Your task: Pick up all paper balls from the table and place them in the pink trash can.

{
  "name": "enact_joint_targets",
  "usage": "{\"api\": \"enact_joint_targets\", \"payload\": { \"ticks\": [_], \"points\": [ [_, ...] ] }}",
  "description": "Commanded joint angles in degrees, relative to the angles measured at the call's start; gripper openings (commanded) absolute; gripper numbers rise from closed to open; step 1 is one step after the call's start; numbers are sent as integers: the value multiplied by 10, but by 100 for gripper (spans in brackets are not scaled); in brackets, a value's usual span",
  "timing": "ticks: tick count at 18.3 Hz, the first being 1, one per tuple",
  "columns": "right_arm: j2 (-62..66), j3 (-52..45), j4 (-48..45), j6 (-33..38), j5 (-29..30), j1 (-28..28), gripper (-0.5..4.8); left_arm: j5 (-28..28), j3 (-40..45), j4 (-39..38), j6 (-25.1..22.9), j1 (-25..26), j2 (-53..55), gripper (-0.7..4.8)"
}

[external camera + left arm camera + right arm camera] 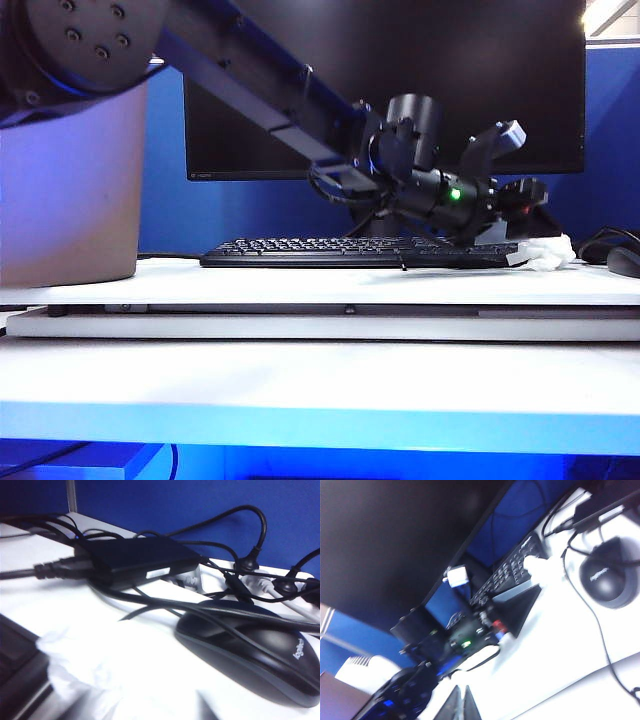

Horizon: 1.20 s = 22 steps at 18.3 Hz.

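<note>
White crumpled paper, one paper ball, lies on the desk at the right end of the keyboard, between it and the mouse. The left tool has reached across the middle of the exterior view and sits right over that wad, its arm stretching down from the upper left, so the ball lies directly ahead of and just below its tip. The left wrist view backs this up: white creased paper fills the near foreground, with the mouse and a black power brick beyond it. The fingers themselves are blurred or out of frame there, so I cannot tell whether they are open or have closed on the paper; in my judgement they are just at the point of pinching it.

The right tool shows only as two thin tips set close together, holding nothing, well back from the ball. The left arm is plainly the nearer one.

The pink trash can stands at the far left of the desk, well apart from the ball, so the carry would run the whole length of the keyboard leftward. No other paper balls show.
</note>
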<state>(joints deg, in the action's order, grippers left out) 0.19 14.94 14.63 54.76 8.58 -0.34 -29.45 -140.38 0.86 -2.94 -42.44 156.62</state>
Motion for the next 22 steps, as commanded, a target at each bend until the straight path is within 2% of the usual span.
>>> {"api": "enact_joint_targets", "payload": {
  "ticks": [1,5,7,9,13,14,15,16,17,22],
  "points": [
    [-1,3,-9,-4,8,1,-5,12,-2,19,-3,0,6,275],
    [-1,3,-16,-4,15,1,-5,76,-2,55,-28,1,15,274],
    [-1,3,-17,-3,14,0,-5,80,-2,61,-28,1,17,272],
    [-1,3,-33,-3,14,0,-5,93,-2,58,-28,0,24,244],
    [-1,3,-59,-3,14,0,-5,93,-1,50,-29,0,36,241],
    [-1,3,-59,-3,14,0,-5,93,-1,50,-29,0,36,211],
    [-1,3,-59,-3,14,0,-5,94,-1,50,-29,1,36,88],
    [-1,3,-59,-3,14,0,-5,102,-1,50,-30,1,36,9],
    [-1,3,-59,-3,14,0,-5,111,-1,49,-31,1,36,-5],
    [-1,3,-60,0,14,0,-5,113,-2,24,-26,0,26,-6]
  ]
}}
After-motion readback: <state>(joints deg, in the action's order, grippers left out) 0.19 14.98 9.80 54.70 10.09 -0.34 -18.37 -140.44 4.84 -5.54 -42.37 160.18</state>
